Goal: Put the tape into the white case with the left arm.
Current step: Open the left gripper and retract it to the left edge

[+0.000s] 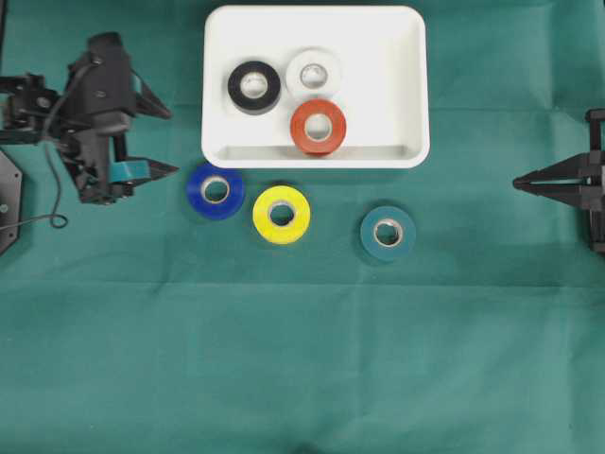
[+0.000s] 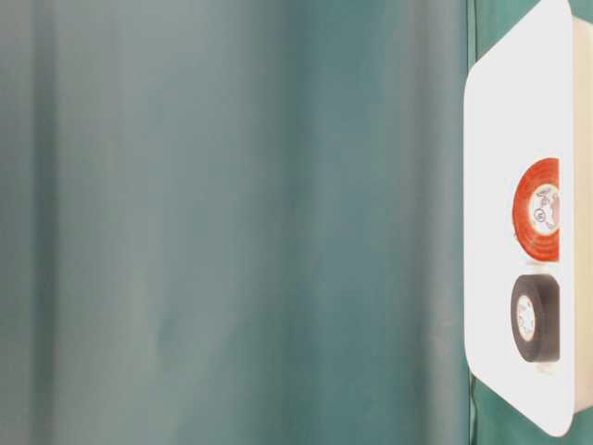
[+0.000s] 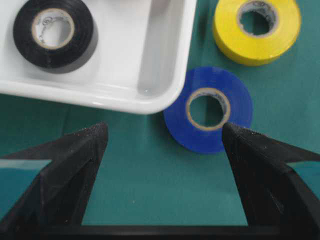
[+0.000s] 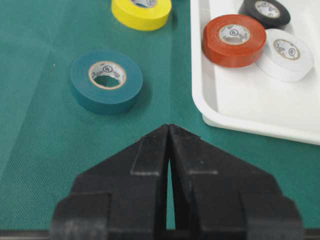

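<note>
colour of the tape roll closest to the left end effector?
Blue, lying on the cloth; clearest in the left wrist view.

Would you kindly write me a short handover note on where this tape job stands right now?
Left tool: open, empty, facing the blue tape.
Right tool: shut, empty, parked at the right edge.
In the white case: black tape, white tape, red tape.
On the cloth, below the case: blue, yellow tape, teal tape.
Done: three rolls in. Left: three rolls; blue is nearest the left tool.

A green cloth (image 1: 302,359) covers the whole table.
</note>
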### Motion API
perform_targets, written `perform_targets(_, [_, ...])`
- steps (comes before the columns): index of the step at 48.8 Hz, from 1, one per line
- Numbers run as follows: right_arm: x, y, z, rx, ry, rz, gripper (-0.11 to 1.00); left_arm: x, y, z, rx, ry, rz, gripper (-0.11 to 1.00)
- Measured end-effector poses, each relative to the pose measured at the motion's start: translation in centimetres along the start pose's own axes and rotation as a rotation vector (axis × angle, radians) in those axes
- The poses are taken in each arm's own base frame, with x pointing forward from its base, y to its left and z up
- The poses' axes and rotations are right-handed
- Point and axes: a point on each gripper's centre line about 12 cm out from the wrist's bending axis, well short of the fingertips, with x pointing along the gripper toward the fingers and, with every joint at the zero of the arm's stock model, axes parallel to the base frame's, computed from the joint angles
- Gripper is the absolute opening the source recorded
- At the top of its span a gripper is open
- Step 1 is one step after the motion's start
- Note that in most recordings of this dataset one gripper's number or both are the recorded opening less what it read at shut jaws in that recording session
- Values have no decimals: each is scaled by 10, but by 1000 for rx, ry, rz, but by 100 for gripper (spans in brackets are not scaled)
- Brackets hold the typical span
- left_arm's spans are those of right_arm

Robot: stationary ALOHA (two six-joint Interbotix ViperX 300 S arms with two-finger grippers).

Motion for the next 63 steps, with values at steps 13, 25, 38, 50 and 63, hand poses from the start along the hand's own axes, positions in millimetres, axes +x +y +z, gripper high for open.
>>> perform_targets(13, [0,0,0,0,0,0,-10,-21,-1,-16,0,-71,2,94])
perform_targets(25, [0,0,0,0,0,0,-10,-34,-2,-24,-1,-110,1,94])
perform_targets(38, [0,0,0,0,0,0,-9,-38,-9,-26,16,-130,-24,94])
perform_targets(50, [0,0,0,0,-2,0,-9,-41,-33,-27,87,-136,-115,94])
perform_targets(63, [0,0,0,0,0,0,-9,-53,-44,-44,93,-159,-173,94])
